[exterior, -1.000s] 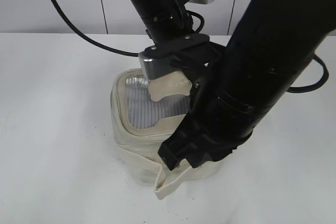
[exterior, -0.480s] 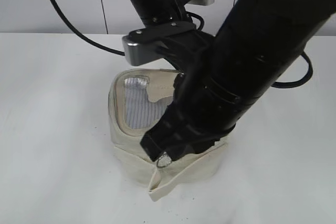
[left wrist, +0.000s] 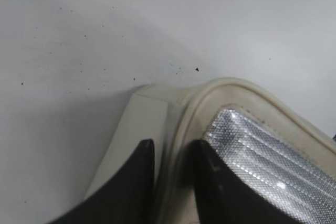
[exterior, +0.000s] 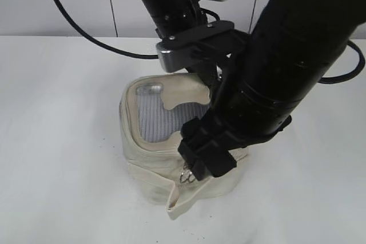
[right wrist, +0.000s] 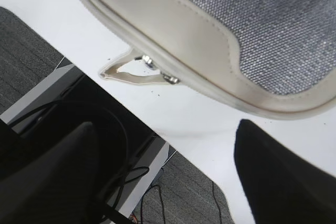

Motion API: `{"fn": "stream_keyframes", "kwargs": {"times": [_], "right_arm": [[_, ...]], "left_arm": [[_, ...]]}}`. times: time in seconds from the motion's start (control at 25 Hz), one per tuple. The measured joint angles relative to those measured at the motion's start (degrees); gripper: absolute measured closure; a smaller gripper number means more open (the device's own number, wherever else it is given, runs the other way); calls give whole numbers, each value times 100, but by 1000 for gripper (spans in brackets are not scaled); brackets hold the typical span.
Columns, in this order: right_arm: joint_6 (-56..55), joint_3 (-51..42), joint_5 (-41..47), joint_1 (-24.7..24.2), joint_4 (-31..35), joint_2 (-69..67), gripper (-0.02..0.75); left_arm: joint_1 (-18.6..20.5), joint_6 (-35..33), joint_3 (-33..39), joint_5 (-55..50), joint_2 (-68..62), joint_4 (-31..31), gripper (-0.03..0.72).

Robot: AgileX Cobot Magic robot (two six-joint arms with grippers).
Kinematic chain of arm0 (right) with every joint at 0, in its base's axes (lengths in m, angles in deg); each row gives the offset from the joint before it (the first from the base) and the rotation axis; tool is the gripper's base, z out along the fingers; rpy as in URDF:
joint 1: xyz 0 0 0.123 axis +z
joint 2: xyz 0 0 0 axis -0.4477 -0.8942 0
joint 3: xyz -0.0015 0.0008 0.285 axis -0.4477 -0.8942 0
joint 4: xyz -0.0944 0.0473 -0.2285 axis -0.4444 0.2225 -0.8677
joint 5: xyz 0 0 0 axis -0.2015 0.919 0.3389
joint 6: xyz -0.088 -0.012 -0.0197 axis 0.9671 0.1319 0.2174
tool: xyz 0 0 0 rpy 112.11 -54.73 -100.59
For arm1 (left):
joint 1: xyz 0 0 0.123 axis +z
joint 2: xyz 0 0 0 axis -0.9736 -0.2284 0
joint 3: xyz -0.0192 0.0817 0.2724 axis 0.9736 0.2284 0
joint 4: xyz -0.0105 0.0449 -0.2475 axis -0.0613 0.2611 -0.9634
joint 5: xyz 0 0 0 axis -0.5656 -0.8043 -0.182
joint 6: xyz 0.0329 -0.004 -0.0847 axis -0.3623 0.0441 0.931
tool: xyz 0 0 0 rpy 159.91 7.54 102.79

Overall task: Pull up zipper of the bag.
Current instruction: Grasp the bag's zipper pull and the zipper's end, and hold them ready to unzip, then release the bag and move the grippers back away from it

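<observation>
My left gripper [left wrist: 170,182] is opening at the rim of the bag [exterior: 146,161], which stands mid-bench [exterior: 57,141]. My right gripper [right wrist: 163,177] hangs wide open, holding nothing. The zipper [right wrist: 157,74] track runs along the lid edge just beyond it, silver pulls nearer this arm than the left.

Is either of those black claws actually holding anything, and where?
No: the left gripper is opening at the bag's lid rim, no longer pinching it. The right gripper is open, holding nothing.
</observation>
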State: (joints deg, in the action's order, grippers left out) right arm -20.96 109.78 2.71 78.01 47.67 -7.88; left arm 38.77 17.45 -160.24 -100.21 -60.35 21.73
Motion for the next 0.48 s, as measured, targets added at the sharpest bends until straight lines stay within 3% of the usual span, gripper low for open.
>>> {"fn": "stream_keyframes", "kwargs": {"times": [0.16,0.48], "right_arm": [[-7,0,8,-346,-25,122,126],[47,0,8,-1833,-37,702,143]], "left_arm": [[4,22,-12,-3,120,333,370],[65,43,-12,-7,667,749,355]]}}
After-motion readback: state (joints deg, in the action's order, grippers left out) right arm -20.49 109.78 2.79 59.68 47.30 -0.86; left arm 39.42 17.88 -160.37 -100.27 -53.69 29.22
